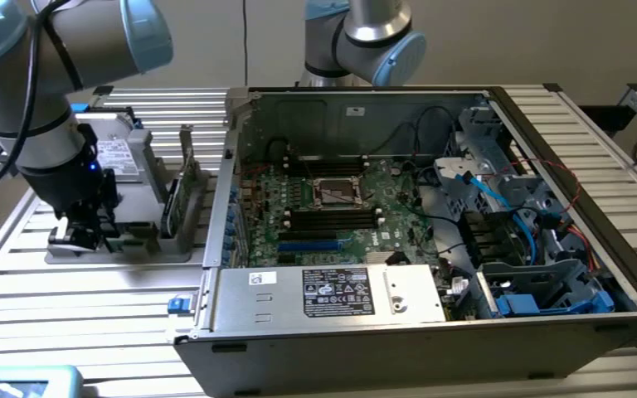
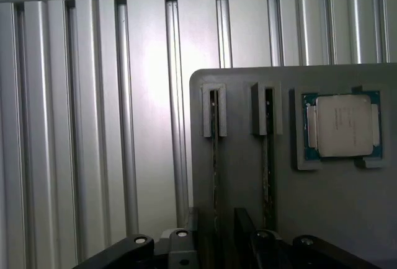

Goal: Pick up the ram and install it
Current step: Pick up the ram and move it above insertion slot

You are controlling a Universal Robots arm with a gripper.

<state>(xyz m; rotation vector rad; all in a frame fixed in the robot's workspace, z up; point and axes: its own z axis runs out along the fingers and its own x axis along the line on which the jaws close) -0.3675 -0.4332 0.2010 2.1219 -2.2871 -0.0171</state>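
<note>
Two long, thin dark-green ram sticks [image 2: 214,157] [image 2: 268,157] stood on edge, side by side, each in its own narrow slot of a flat grey plastic holder [image 1: 130,249]. A square silver processor chip [image 2: 341,125] lay in a shallow recess of the holder, just beside the slots. The holder rested on the silver slatted aluminium surface [image 1: 86,290] at the exterior view's left, just beside an open dark-grey computer case [image 1: 407,348].

The black gripper [image 1: 80,236] hung low over the near left part of the holder. In the wrist view the gripper [image 2: 218,216] was part open, its jaws a little apart and grasping nothing, and the line of one ram stick ran between them. Whether a jaw touched that stick could not be told.

A larger upright green card [image 1: 172,207] stood at the holder's right side, near the case wall. Inside the case lay a green motherboard [image 1: 380,232] with a square metal processor socket [image 1: 335,192]. Black memory slots [image 1: 318,220] and blue slots [image 1: 308,246] sat on the near side of the socket.
</note>
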